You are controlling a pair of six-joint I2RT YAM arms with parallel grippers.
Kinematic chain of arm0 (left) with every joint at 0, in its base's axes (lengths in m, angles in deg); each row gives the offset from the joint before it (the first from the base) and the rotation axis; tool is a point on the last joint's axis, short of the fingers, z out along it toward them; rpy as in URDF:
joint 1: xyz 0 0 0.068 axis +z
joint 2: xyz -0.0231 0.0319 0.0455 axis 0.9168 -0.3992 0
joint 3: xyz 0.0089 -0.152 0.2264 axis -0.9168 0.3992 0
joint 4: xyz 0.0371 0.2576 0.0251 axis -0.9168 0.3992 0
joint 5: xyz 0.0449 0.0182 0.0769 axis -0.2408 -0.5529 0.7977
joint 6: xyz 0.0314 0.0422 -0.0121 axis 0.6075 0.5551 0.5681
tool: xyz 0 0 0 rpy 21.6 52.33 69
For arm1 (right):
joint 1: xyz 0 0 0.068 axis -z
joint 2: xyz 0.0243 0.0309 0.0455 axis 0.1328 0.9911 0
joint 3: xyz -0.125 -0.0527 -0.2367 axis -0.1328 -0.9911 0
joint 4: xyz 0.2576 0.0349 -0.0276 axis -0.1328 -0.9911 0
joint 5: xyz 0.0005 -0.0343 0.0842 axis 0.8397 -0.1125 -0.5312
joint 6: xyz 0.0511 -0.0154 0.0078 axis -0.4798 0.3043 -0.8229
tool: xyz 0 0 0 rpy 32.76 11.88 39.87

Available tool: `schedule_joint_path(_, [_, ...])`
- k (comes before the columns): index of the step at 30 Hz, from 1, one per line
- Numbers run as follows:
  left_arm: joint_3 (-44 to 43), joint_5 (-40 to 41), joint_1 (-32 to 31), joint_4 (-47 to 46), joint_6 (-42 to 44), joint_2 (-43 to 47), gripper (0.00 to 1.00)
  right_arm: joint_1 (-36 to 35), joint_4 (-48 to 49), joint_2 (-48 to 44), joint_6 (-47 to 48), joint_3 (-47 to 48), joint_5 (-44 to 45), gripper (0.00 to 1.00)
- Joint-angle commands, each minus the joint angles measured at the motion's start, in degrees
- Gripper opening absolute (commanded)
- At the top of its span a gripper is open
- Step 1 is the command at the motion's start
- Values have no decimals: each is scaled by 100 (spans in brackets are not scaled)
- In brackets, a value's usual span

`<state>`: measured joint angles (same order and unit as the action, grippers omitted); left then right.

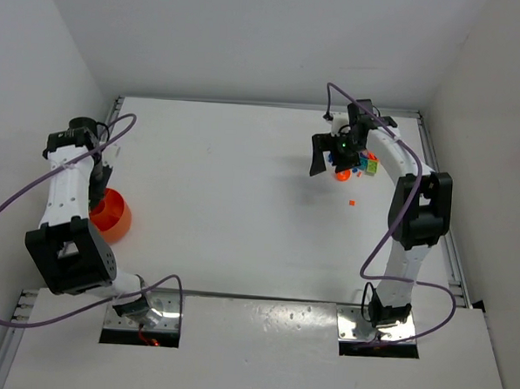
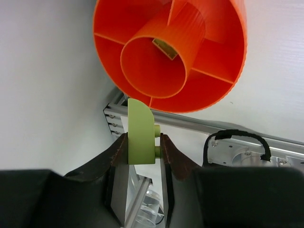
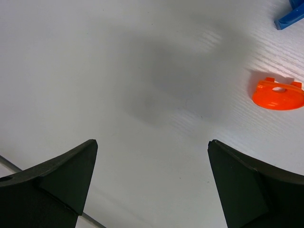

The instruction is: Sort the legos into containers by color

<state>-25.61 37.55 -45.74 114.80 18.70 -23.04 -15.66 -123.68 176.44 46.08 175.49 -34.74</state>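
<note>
- While the left gripper (image 2: 143,143) is clenched on a pale green plastic lego brick (image 2: 139,135), the brick stands upright between the two black fingers (image 2: 118,154), with its side studs pointing to 3 o'clock in the left wrist view.
- A round orange plastic bowl (image 2: 213,57), split by an inner ring and radial dividers, fills the 12 o'clock part of that view, just beyond the held brick. A small olive-green piece (image 2: 165,49) lies inside the inner ring.
- From above, the bowl sits at 9 o'clock on the white table (image 1: 234,184), close to the table's left edge and the side wall (image 1: 39,78). The left arm reaches over it, so room is tight on that side.
- A metal edge rail (image 2: 199,122) runs under the bowl's rim in the wrist view. I cannot tell whether the two touch.
- The right gripper (image 3: 152,147) is spread wide and grasps nothing, with bare tabletop between its fingers.
- A flat orange lego piece (image 3: 278,94) lies at 2 o'clock in the right wrist view, outside the fingers. A blue piece (image 3: 289,16) is cut off by the frame edge at 1 o'clock.
- From above, a small pile of mixed-colour legos (image 1: 359,167) lies at 1 o'clock on the table, just beside the right gripper and near the right edge. One tiny orange bit (image 1: 351,202) lies apart from the pile, toward 6 o'clock.
- Between the bowl and the pile, the broad middle of the table is open surface.
</note>
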Motion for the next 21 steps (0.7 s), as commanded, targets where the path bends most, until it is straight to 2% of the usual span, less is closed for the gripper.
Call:
schedule_joint_path(1, [-109, -204, 63, -197, 49, -132, 15, -5, 21, -40, 66, -7, -118, 100])
schedule_joint_path(9, [-110, -328, 63, -373, 49, -475, 18, 47, 21, -93, 66, -60, -65, 100])
schedule_joint_path(16, [-110, -381, 63, -487, 49, -598, 44, 100, 82, -146, 180, -166, 241, 100])
schedule_joint_path(21, [-294, -328, 63, -487, 49, -598, 54, 153, 187, -198, 373, -279, 786, 100])
